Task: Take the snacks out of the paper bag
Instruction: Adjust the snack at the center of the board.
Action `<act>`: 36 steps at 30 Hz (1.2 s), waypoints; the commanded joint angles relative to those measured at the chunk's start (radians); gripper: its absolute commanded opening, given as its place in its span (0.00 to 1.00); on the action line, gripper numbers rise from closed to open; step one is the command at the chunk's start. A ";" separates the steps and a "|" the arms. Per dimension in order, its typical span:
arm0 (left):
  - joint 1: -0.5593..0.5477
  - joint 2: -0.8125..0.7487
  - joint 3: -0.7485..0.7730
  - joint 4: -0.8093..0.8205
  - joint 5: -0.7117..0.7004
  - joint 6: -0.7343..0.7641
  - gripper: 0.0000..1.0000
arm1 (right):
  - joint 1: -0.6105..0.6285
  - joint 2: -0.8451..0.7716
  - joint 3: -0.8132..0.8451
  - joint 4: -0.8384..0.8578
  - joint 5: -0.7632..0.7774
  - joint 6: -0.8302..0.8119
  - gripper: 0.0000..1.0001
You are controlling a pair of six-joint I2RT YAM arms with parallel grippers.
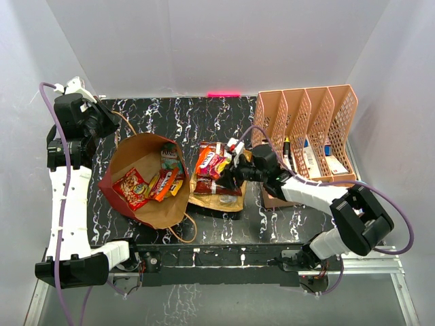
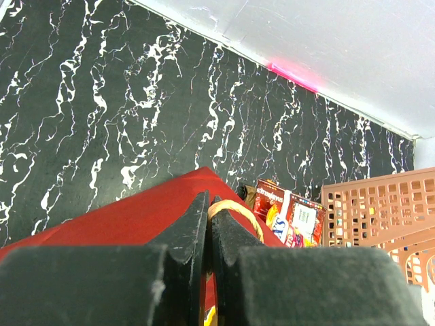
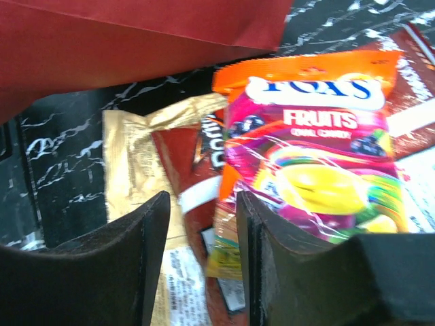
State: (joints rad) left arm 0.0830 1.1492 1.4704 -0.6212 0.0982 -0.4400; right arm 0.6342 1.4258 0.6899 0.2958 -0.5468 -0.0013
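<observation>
The paper bag [image 1: 146,207] lies open on its side at the left, red outside, brown inside. Several snacks remain in it: a red packet [image 1: 132,188], an orange one [image 1: 164,183], a teal one [image 1: 170,157]. My left gripper [image 1: 102,125] is shut on the bag's cord handle [image 2: 238,209]. More snacks lie piled on the table right of the bag: an orange Fox's Fruits packet [image 3: 319,156], a gold packet [image 3: 132,163], a dark red one [image 3: 197,170]. My right gripper [image 3: 202,204] hovers open over this pile [image 1: 214,180].
A pink mesh desk organiser [image 1: 306,129] with stationery in its slots stands at the back right, close behind my right arm. Its lower front part shows under that arm. White walls enclose the black marbled table [image 1: 170,115].
</observation>
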 commanded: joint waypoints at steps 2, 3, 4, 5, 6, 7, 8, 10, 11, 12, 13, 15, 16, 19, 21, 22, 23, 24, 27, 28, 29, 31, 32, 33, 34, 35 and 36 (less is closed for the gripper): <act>0.000 -0.017 0.010 0.020 0.021 0.000 0.00 | -0.063 -0.030 0.024 -0.047 0.089 -0.008 0.50; 0.000 -0.015 0.010 0.022 0.023 0.001 0.00 | -0.064 -0.025 0.041 -0.085 0.117 -0.039 0.50; -0.001 -0.016 0.010 0.023 0.023 0.000 0.00 | -0.064 -0.021 0.060 -0.124 0.132 -0.073 0.50; 0.000 -0.016 0.010 0.025 0.024 -0.002 0.00 | -0.064 -0.017 0.080 -0.162 0.136 -0.111 0.50; 0.000 -0.015 0.011 0.025 0.026 -0.002 0.00 | -0.063 -0.015 0.097 -0.194 0.134 -0.149 0.50; 0.000 -0.014 0.012 0.025 0.026 -0.003 0.00 | -0.062 -0.012 0.108 -0.216 0.129 -0.182 0.50; 0.001 -0.014 0.012 0.025 0.027 -0.003 0.00 | -0.061 -0.012 0.117 -0.240 0.109 -0.224 0.51; 0.000 -0.013 0.011 0.025 0.028 -0.003 0.00 | -0.061 -0.014 0.122 -0.270 0.076 -0.282 0.54; 0.001 -0.012 0.011 0.026 0.028 -0.003 0.00 | -0.061 -0.016 0.122 -0.279 0.066 -0.299 0.56; 0.000 -0.012 0.011 0.026 0.029 -0.004 0.00 | -0.060 -0.017 0.122 -0.285 0.056 -0.310 0.56; 0.000 -0.011 0.013 0.025 0.029 -0.005 0.00 | -0.059 -0.019 0.123 -0.290 0.047 -0.316 0.57; 0.000 -0.011 0.014 0.027 0.029 -0.005 0.00 | -0.049 -0.025 0.125 -0.293 0.033 -0.323 0.57; 0.000 -0.010 0.013 0.027 0.029 -0.006 0.00 | -0.040 -0.023 0.128 -0.294 0.036 -0.330 0.58; 0.000 -0.011 0.008 0.032 0.029 -0.009 0.00 | -0.012 -0.008 0.140 -0.295 0.049 -0.346 0.59; 0.000 -0.009 0.010 0.030 0.033 -0.009 0.00 | -0.007 0.008 0.149 -0.296 0.057 -0.343 0.59; 0.000 -0.009 0.010 0.027 0.034 -0.010 0.00 | -0.007 0.014 0.152 -0.296 0.067 -0.343 0.59; 0.001 -0.011 0.010 0.026 0.033 -0.009 0.00 | -0.007 0.016 0.155 -0.296 0.066 -0.346 0.59; 0.001 -0.012 0.011 0.025 0.028 -0.009 0.00 | -0.006 0.018 0.156 -0.293 0.059 -0.348 0.59; 0.001 -0.014 0.014 0.023 0.021 -0.006 0.00 | -0.005 0.017 0.157 -0.287 0.110 -0.339 0.60; 0.001 -0.014 0.014 0.022 0.023 -0.006 0.00 | -0.006 0.015 0.154 -0.283 0.159 -0.337 0.60; 0.000 -0.015 0.015 0.022 0.024 -0.006 0.00 | -0.006 0.014 0.153 -0.281 0.208 -0.338 0.60; 0.000 -0.016 0.013 0.023 0.026 -0.006 0.00 | -0.007 0.016 0.154 -0.286 0.282 -0.343 0.60; 0.000 -0.016 0.012 0.024 0.026 -0.006 0.00 | -0.007 0.016 0.155 -0.289 0.312 -0.346 0.60; 0.001 -0.017 0.010 0.024 0.025 -0.006 0.00 | -0.007 0.015 0.156 -0.291 0.340 -0.347 0.60; 0.000 -0.016 0.010 0.023 0.023 -0.006 0.00 | -0.007 0.014 0.158 -0.292 0.365 -0.346 0.60; 0.000 -0.017 0.009 0.024 0.023 -0.006 0.00 | -0.007 0.011 0.159 -0.293 0.391 -0.343 0.60; 0.000 -0.017 0.007 0.024 0.024 -0.006 0.00 | -0.008 0.009 0.161 -0.295 0.414 -0.342 0.60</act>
State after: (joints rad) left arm 0.0830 1.1492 1.4704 -0.6209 0.1139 -0.4461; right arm 0.6281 1.4448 0.8024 -0.0284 -0.2825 -0.3367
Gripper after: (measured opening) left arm 0.009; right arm 0.601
